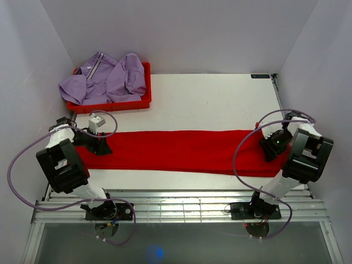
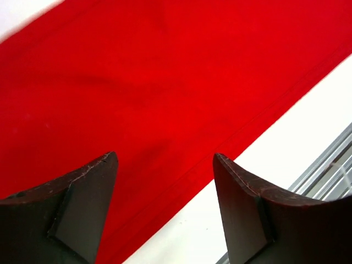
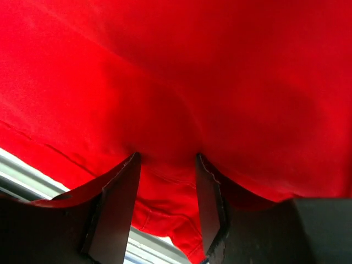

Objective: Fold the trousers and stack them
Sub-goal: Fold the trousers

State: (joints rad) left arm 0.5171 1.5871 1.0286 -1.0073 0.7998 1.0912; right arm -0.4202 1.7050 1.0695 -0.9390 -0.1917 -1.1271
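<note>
The red trousers (image 1: 176, 149) lie flat as one long strip across the table, left to right. My left gripper (image 1: 102, 144) is at their left end. In its wrist view it (image 2: 165, 157) is open over the near hem of the trousers (image 2: 165, 82), with nothing between its fingers. At the right end is my right gripper (image 1: 272, 148). In its wrist view the jaws (image 3: 166, 157) stand partly apart, their tips pressed into the red cloth (image 3: 220, 71). A bunched hem shows in the gap, and neither finger pinches it.
A red bin (image 1: 110, 105) at the back left holds a crumpled lilac garment (image 1: 104, 77). White table (image 1: 220, 99) stretches behind the trousers. Metal rails (image 1: 181, 206) run along the near edge. Grey walls close in left, right and back.
</note>
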